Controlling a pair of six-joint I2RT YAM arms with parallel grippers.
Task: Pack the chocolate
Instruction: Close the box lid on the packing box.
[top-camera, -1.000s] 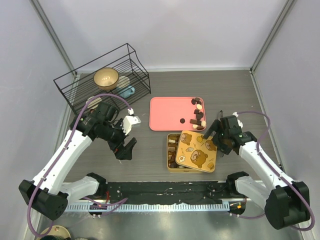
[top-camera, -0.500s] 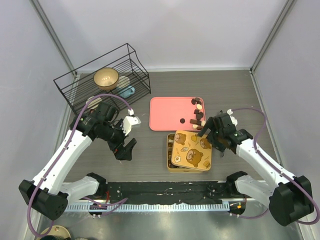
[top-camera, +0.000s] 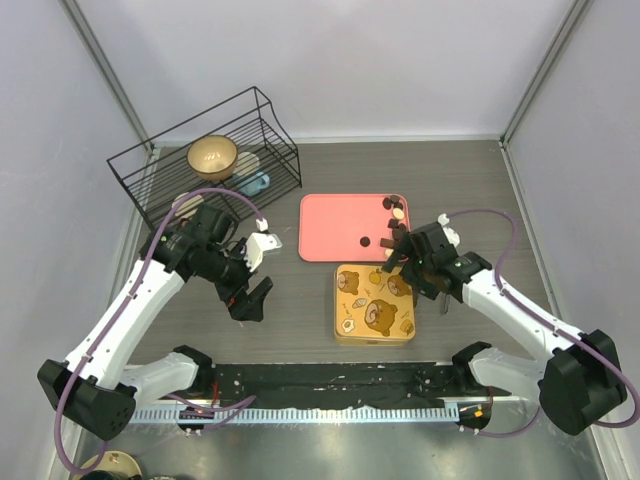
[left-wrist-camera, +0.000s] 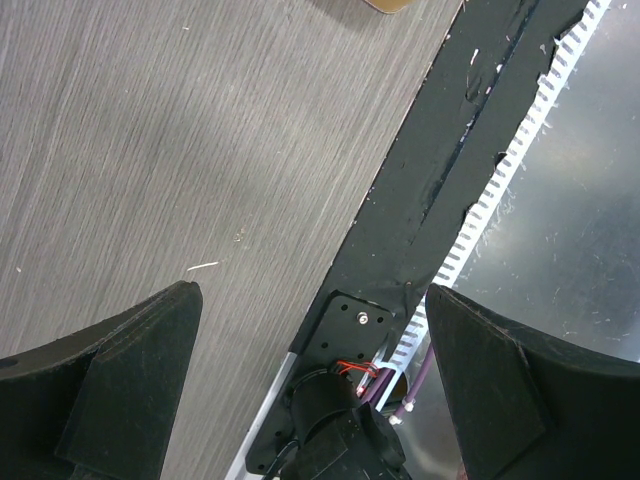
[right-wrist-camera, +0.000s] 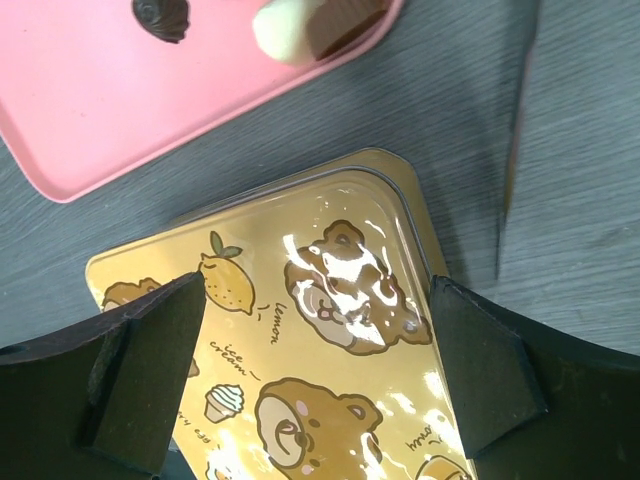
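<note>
Chocolate (top-camera: 396, 208): a few small pieces, dark and cream-topped, clustered at the right end of the pink tray (top-camera: 330, 225), just beyond the bear-printed gold lid (top-camera: 375, 303). Each piece is judged light and rigid but easily scuffed or crushed, so it is best pinched gently across its sides, one at a time. Right end effector (right-wrist-camera: 315, 300) is spread wide and empty above the lid's far corner; left end effector (left-wrist-camera: 310, 300) is likewise wide and empty over the bench (top-camera: 450, 190).
</note>
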